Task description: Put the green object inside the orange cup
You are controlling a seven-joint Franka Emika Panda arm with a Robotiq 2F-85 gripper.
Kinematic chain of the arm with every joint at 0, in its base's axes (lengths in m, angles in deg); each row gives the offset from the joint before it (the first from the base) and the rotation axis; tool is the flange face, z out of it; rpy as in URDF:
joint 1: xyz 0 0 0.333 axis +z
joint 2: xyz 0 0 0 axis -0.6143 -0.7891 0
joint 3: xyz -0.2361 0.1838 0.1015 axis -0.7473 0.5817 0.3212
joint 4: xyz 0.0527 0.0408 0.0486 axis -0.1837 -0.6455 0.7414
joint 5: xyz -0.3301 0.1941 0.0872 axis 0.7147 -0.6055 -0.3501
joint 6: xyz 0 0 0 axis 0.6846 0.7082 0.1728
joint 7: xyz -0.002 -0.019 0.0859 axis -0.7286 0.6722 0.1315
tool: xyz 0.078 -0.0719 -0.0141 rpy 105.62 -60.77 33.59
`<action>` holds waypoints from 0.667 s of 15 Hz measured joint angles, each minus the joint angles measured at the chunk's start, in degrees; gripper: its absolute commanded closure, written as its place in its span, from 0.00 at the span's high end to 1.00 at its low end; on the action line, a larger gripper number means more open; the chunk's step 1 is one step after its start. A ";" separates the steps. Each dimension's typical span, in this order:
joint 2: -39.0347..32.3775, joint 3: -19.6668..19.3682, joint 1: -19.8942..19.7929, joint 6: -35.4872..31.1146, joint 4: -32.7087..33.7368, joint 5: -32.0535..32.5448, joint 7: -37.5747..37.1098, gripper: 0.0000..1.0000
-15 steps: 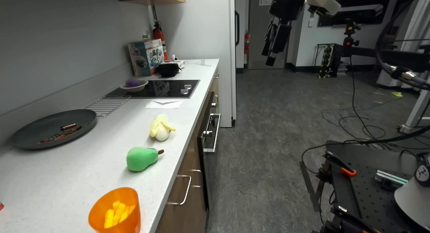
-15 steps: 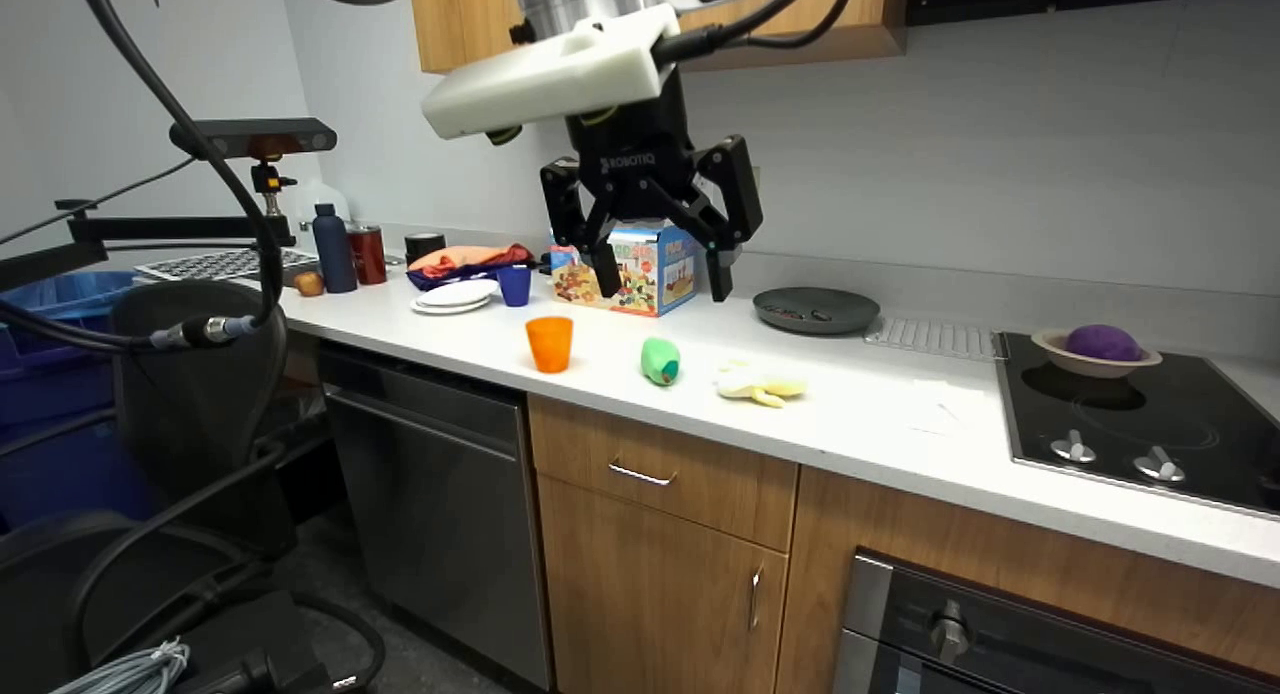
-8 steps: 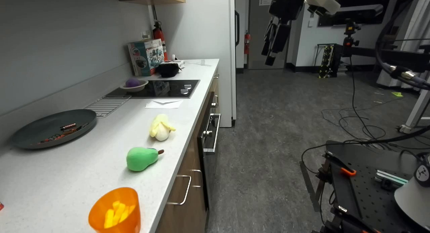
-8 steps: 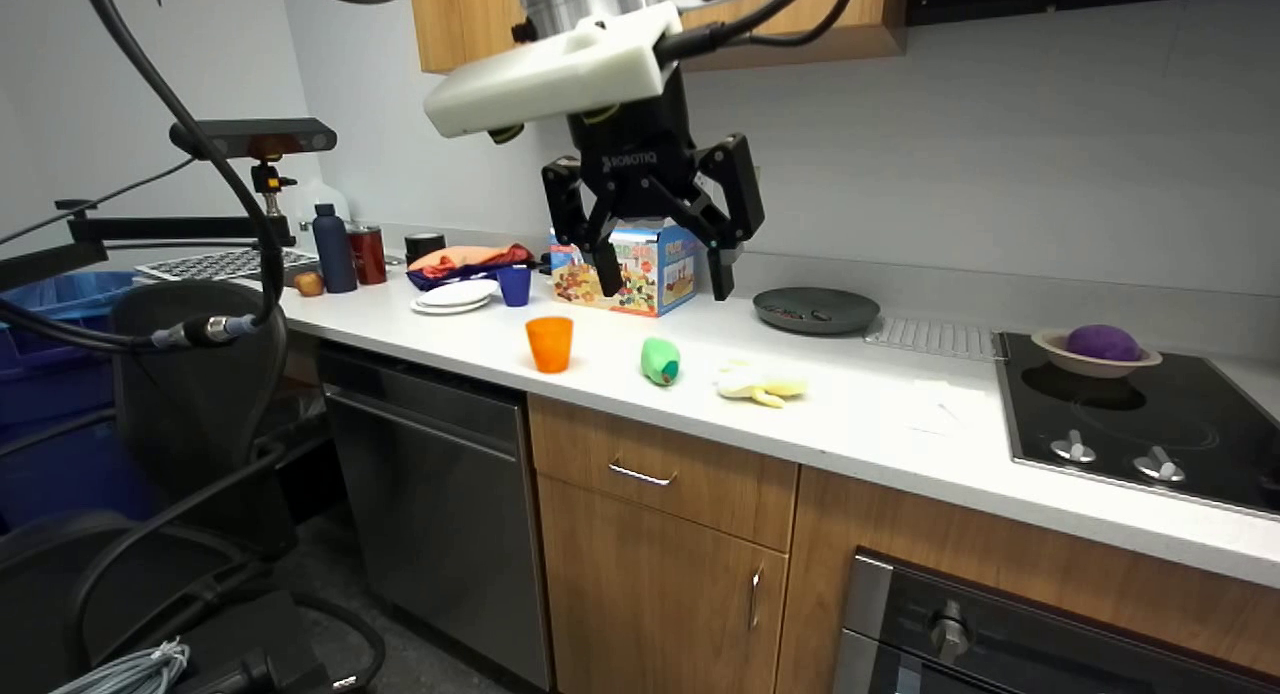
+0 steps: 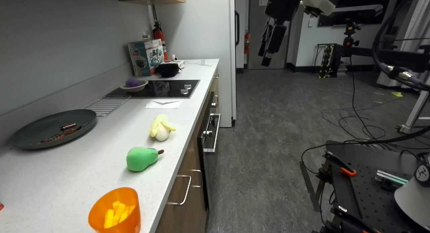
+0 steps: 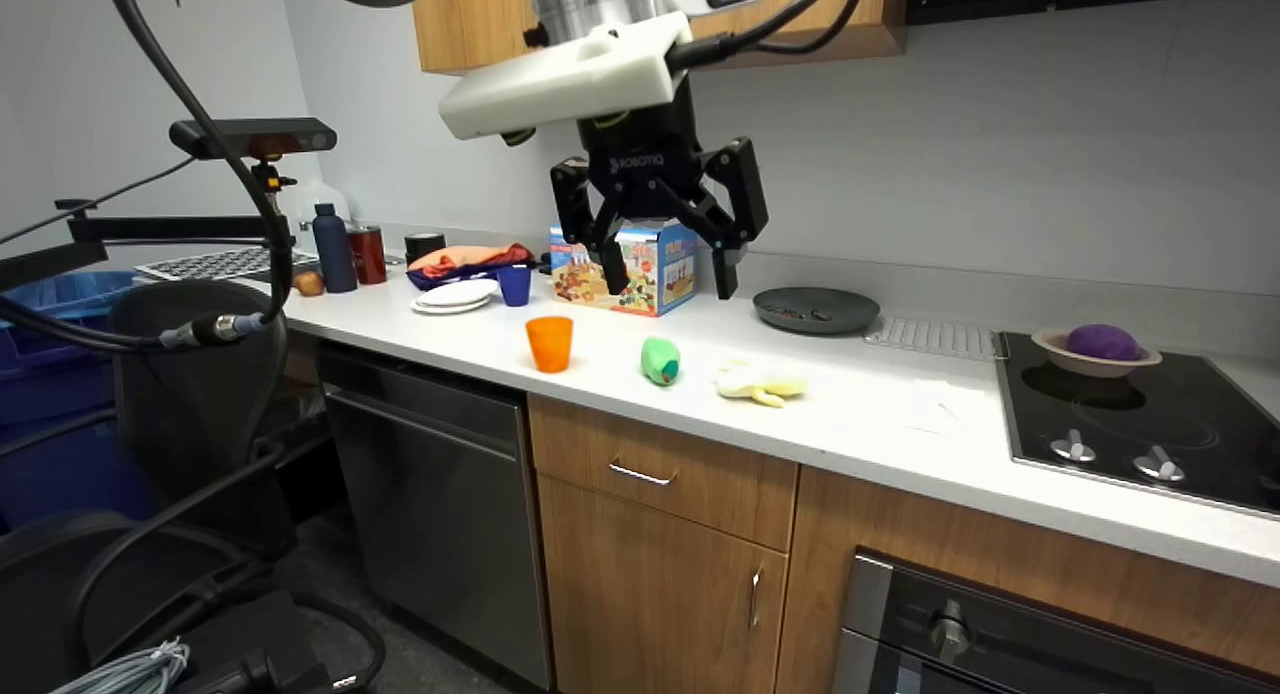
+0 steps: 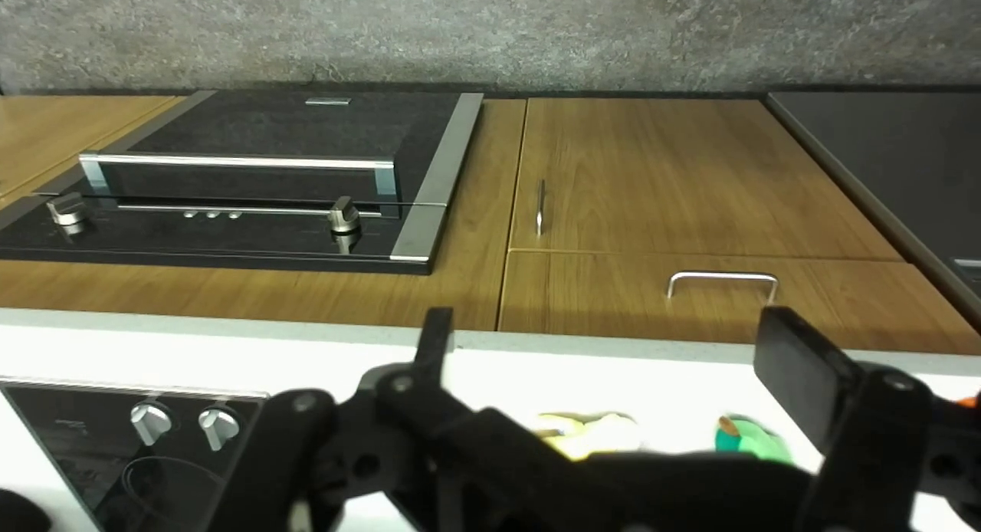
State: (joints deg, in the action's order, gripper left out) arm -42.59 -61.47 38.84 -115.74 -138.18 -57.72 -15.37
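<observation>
Can see yellow sticks (image 5: 118,215) inside the glossy orange cup (image 5: 114,194) in an exterior view, but only an orange sliver (image 7: 970,402) beside the fingers (image 7: 803,379) in the wrist view. Can read ROBOTIQ on the black gripper (image 6: 672,281) in an exterior view, with fingers spread apart. Can spot the green pear (image 5: 140,159) near the cup on the surface (image 5: 74,179), below and well apart from the fingers.
</observation>
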 measured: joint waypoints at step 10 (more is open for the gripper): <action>-19.32 4.37 8.10 -6.52 13.48 -15.73 2.27 1.00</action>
State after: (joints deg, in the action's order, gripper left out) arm -61.91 -57.10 46.93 -122.25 -124.69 -73.46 -13.10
